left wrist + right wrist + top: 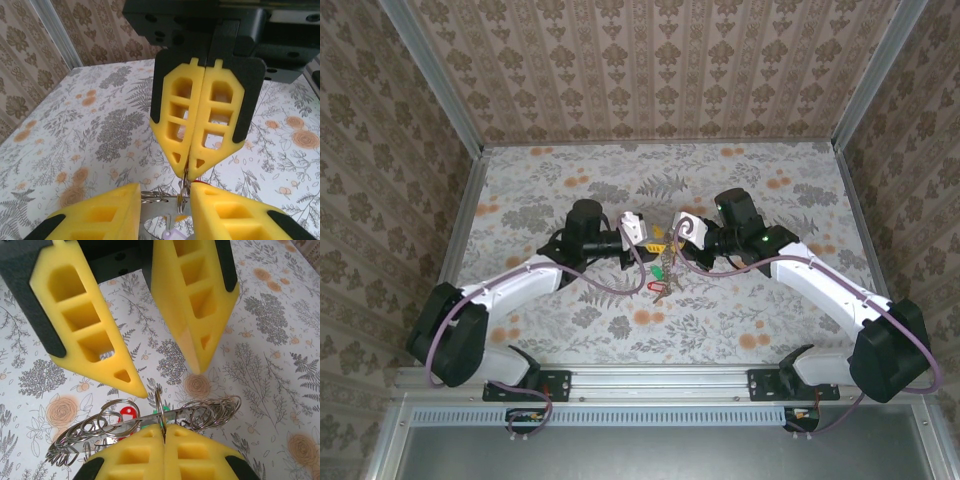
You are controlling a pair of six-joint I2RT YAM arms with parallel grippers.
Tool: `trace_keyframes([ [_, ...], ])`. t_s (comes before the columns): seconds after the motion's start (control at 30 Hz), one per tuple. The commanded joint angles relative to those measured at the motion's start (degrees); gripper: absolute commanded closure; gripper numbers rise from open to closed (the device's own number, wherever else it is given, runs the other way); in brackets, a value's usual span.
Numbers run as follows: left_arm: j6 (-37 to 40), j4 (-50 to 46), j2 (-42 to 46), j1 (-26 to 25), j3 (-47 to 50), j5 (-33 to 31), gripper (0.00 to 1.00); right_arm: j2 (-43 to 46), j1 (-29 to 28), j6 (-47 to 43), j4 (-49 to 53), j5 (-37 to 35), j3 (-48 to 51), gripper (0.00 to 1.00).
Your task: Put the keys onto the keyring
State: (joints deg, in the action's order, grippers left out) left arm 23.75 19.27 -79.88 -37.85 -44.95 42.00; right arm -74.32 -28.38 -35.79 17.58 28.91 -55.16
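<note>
At mid-table, logged left gripper (165, 200) spread apart beside keyring (210, 412), keys (660, 271) close by, right gripper (164, 432) clamped on one loop; judged light, floppy, slippery wire, best pinched edge-on at a bare loop.

The surface (570, 190) is a flat white sheet printed with grey ferns, leaves and orange blossoms, spreading across the middle of the frame between patterned walls (650, 60). Over its centre show a small green-headed key (660, 271) and a small red-headed key (655, 289); whether they touch it cannot be told.
</note>
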Motion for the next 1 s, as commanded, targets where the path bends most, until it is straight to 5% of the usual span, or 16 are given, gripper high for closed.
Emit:
trace_keyframes([
  [0.0, 2.6, -3.8, -1.0, -0.3, -2.1, 1.0, 0.69, -0.2, -0.4, 0.6, -0.7, 0.4, -2.0, 1.00],
  [0.47, 5.3, -8.0, -3.5, -0.7, -5.3, 1.8, 0.75, -0.4, -0.5, 1.2, -1.5, 1.0, -2.0, 1.00],
  [0.7, 5.2, -7.9, -4.1, -0.7, -5.6, 2.2, 1.00, 0.3, -0.5, 1.8, -2.0, 1.3, -1.8, 1.00],
  [0.97, -2.2, 6.4, -3.9, 0.3, -1.0, 7.7, 1.00, 1.2, -0.2, 3.3, -8.0, 0.1, 3.5, 0.90],
])
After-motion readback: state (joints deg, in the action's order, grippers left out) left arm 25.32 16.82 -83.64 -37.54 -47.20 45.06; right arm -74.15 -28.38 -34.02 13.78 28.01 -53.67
